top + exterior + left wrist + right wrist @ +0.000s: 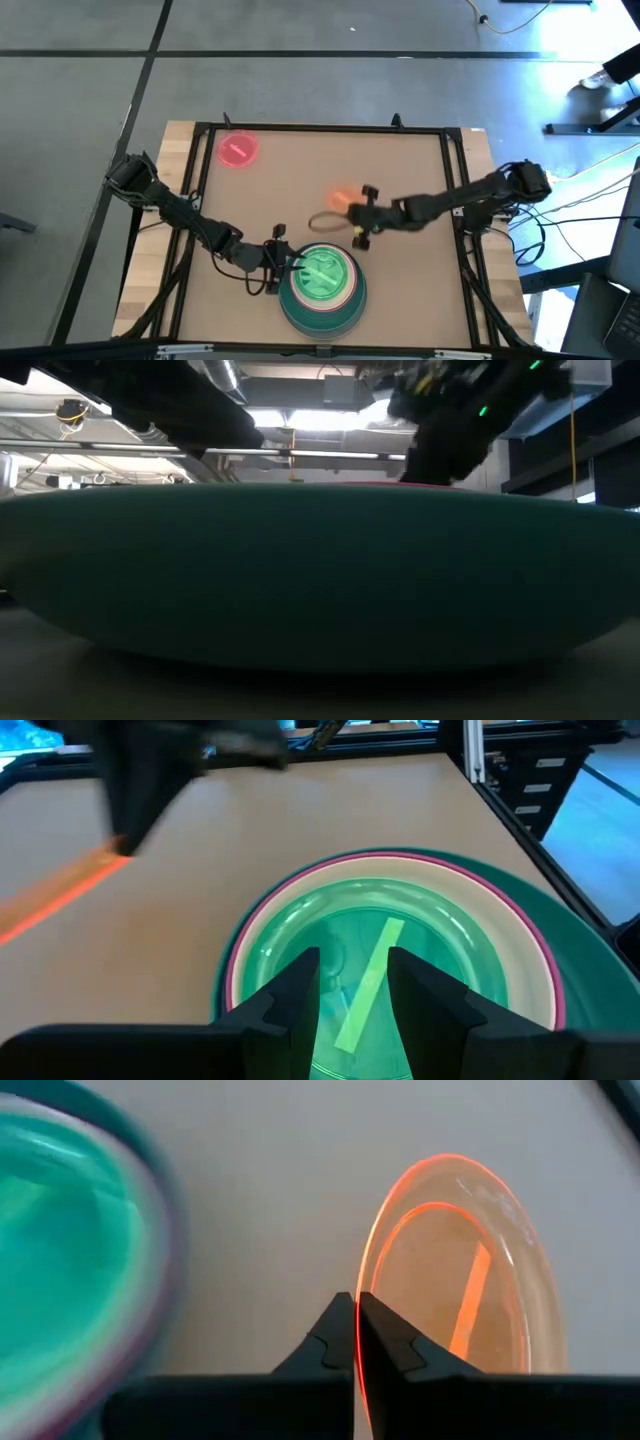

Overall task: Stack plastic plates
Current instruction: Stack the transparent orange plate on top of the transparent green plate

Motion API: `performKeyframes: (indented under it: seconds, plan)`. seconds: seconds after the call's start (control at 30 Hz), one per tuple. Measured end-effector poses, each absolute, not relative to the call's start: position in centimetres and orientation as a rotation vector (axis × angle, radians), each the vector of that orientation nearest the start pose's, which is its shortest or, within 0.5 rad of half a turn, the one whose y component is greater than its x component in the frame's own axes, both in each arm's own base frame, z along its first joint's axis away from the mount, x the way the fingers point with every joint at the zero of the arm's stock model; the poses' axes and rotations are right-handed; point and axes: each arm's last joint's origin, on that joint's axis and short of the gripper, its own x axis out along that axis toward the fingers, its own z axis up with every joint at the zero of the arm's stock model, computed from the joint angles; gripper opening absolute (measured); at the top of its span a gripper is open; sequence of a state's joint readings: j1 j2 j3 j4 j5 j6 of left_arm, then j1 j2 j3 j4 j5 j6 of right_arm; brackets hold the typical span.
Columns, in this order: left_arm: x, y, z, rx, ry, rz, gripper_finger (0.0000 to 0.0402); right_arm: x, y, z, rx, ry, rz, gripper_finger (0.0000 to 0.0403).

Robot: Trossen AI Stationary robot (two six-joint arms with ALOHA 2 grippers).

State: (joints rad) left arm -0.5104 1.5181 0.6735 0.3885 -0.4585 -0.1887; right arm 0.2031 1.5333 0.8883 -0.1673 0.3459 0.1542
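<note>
A stack of plates sits at the table's near edge: a teal plate low in it, then magenta and cream rims, with a translucent green plate on top. My left gripper is open just over the green plate's left part, at the stack's left side. My right gripper is shut on a translucent orange plate at mid-table, far of the stack. A small pink plate lies flat near the far left corner. My right gripper pinches the orange plate's rim between its two fingers, coming from the table's right side. The rim runs edge-on between the fingertips. The plate is tilted and seems lifted off the table, with its ring-shaped shadow on the board below.
The brown board is framed by a black rail. Bare board lies between the stack and the pink plate. In the low view the teal plate fills the picture, with both dark arms above it.
</note>
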Motion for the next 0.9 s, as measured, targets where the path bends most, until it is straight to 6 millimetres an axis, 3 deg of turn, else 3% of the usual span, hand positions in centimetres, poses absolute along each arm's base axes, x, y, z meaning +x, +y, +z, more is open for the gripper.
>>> performKeyframes:
  seconds: [0.2, 0.4, 0.53, 0.7, 0.9]
  plan:
    - [26.4, -14.0, 18.3, 0.013, 0.401, -0.029, 0.0113, 29.5, 11.9, 21.0, -0.077, 0.606, 0.007, 0.0001]
    - [25.5, -14.7, 19.9, -0.063, 0.349, -0.054, 0.0113, 28.6, 16.1, 22.0, -0.098, 0.454, 0.152, 0.0001]
    - [24.2, -15.1, 21.2, -0.079, 0.325, -0.062, 0.0113, 28.7, 17.7, 21.5, -0.099, 0.402, 0.215, 0.0001]
    - [22.5, -14.8, 23.1, -0.081, 0.307, -0.041, 0.0113, 29.3, 18.2, 19.6, -0.114, 0.442, 0.227, 0.0001]
    - [22.0, -14.2, 23.5, -0.044, 0.316, 0.025, 0.0113, 29.7, 18.5, 18.1, -0.127, 0.478, 0.231, 0.0001]
